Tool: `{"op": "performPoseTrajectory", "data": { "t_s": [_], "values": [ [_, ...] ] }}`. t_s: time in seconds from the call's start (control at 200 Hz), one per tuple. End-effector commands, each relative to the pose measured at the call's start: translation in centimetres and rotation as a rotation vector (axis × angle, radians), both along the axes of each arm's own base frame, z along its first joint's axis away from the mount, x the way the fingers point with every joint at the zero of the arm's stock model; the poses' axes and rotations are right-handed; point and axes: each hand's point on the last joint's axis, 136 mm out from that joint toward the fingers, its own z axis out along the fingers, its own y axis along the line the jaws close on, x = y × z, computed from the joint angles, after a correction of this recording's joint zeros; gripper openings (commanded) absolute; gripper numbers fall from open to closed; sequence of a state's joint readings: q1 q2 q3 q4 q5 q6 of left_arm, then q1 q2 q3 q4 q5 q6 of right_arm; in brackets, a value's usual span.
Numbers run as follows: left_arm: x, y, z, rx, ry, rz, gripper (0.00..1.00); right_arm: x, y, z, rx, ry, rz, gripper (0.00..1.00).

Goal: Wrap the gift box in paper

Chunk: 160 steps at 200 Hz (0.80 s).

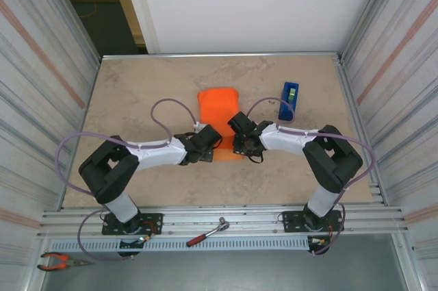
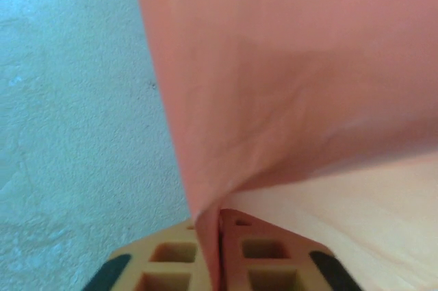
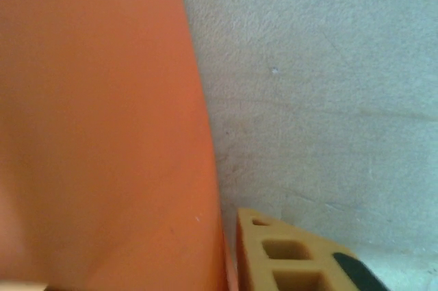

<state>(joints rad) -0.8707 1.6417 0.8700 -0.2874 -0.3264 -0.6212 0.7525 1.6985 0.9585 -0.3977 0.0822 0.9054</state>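
orange paper (image 1: 217, 109) | left tool (image 2: 217, 226) pinching its edge | right tool (image 1: 239, 144) at paper, grip cannot tell

**Paper** (image 1: 217, 103): thin bright orange sheet, matt, softly creased where it bends. Close up in the left wrist view its surface looks smooth, with faint wrinkles.
**Table** (image 1: 137, 99): mottled beige, stone-like top, matt. It looks finely pitted in the wrist views.
**Tape dispenser** (image 1: 289, 100): blue plastic with a slight gloss.
**Fingers** (image 2: 171, 257) of the left gripper (image 2: 211, 233): tan matt plastic with moulded square pockets and black inlays.
**Arms** (image 1: 161, 148): smooth white and black shells, plastic by the look of them.
**Side walls** (image 1: 41, 65): ribbed, pale, metal-looking panels.
**Rails** (image 1: 226, 217) at the near edge: bare, dull silver metal.
**Ratchet** (image 1: 209, 231): bright metal head, red grip.
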Motion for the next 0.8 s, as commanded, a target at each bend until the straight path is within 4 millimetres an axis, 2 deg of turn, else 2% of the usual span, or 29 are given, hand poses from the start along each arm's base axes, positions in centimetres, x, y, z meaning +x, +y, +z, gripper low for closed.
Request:
{"op": "performPoseTrajectory", "data": {
  "t_s": [0.0,0.1,0.175,0.266,0.486,0.606,0.727,0.797],
  "values": [
    [-0.1,0.8,1.6,0.001,-0.038,0.015,0.22,-0.4,-1.0,1.4,-0.012,-0.022,-0.015,0.44],
    [-0.1,1.2,2.3,0.001,-0.054,0.022,0.28,-0.4,-1.2,2.0,-0.010,-0.032,-0.015,0.59],
    [-0.1,1.1,2.6,-0.013,-0.060,0.021,0.31,-0.4,-1.2,2.3,-0.005,-0.037,-0.014,0.63],
    [-0.3,0.9,2.6,-0.025,-0.054,0.018,0.33,-0.3,-0.8,2.4,0.003,-0.038,-0.007,0.64],
    [-0.8,0.5,1.5,-0.057,-0.013,0.028,0.32,-0.6,-0.1,1.7,-0.002,-0.022,0.007,0.56],
    [-1.1,0.2,0.9,-0.070,0.005,0.021,0.27,-0.8,0.2,1.2,-0.010,-0.013,0.015,0.40],
    [-1.2,0.2,0.4,-0.072,0.016,0.023,0.24,-0.9,0.3,0.6,-0.019,0.000,0.015,0.39],
    [-1.2,0.2,0.2,-0.072,0.019,0.020,0.18,-0.9,0.5,0.6,-0.016,-0.002,0.020,0.26]
  ]
}}
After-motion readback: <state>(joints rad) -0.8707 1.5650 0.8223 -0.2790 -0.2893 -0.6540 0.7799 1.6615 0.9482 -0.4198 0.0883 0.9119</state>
